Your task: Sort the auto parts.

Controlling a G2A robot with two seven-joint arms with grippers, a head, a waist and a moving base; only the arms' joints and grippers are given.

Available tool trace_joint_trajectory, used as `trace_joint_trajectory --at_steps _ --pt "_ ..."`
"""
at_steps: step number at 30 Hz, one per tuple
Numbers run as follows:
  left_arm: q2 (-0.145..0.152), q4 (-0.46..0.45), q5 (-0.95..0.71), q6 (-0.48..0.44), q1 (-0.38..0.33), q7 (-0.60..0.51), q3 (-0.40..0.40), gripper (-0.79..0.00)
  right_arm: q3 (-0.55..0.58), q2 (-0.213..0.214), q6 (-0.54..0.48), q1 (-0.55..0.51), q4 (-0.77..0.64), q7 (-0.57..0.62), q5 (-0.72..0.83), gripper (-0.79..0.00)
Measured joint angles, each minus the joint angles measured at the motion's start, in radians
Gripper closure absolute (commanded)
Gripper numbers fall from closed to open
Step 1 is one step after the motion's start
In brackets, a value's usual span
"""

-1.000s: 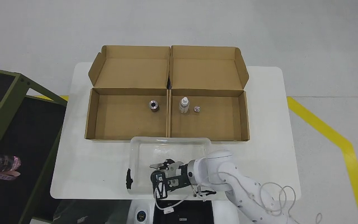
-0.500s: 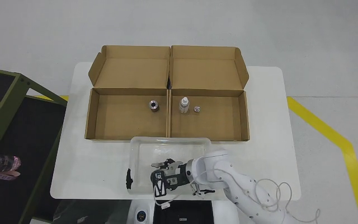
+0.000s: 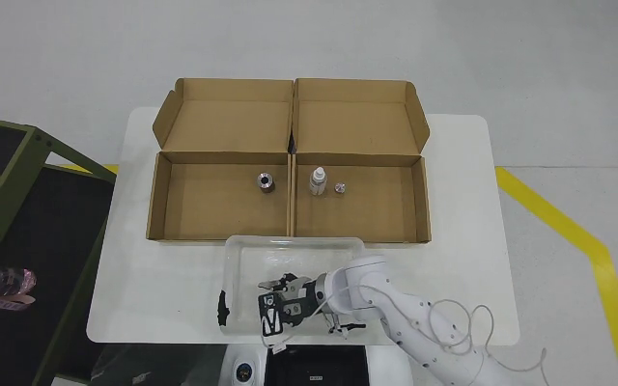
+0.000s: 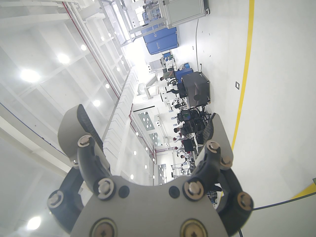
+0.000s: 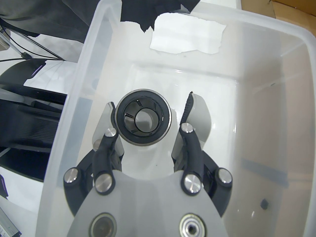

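The left hand (image 4: 147, 119) is released, its two fingers spread wide with only the hall behind them.

The bearing (image 5: 143, 139) sits on the floor of the clear bin (image 5: 81, 80), between the fingers of the right hand (image 5: 150, 102). It is off-centre in the gap: its outer rim touches one finger, and the other finger stands apart from it. The right hand is open and not clamped on the part. Its fingers reach down inside the bin, in the bin's left half as the top view shows it.

The bearing is a short steel ring with a dark inner face. Its bore faces the wrist camera, so the bin floor shows through it. Black tape (image 5: 158, 8) and a torn paper label (image 5: 187, 35) sit on the bin wall beyond it.

Behind the bin on the bench (image 3: 463, 193), the left cardboard box (image 3: 193, 207) holds a metal sleeve (image 3: 263, 180). The right cardboard box (image 3: 386, 207) holds a white bottle-shaped part (image 3: 318, 179) with a small metal part (image 3: 339, 188) just beside it.
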Motion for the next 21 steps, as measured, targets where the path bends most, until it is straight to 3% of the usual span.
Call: trace_joint_trajectory --at_steps 6,9,12,21 --pt "0.0 0.0 0.0 0.0 0.0 0.0 0.0 -0.785 -0.017 -0.004 0.009 0.017 0.03 -0.022 0.002 -0.342" --pt "0.0 0.0 0.0 0.0 0.0 0.0 0.0 -0.785 -0.018 -0.004 0.009 0.023 0.037 -0.039 0.012 -0.215" --pt "0.0 0.0 0.0 0.0 0.0 0.0 0.0 -0.785 -0.016 -0.004 0.006 0.03 0.041 -0.06 0.023 -0.018" --pt "0.0 0.0 0.0 0.0 0.0 0.0 0.0 -0.785 -0.001 -0.003 0.003 0.049 0.044 -0.137 0.067 0.0"
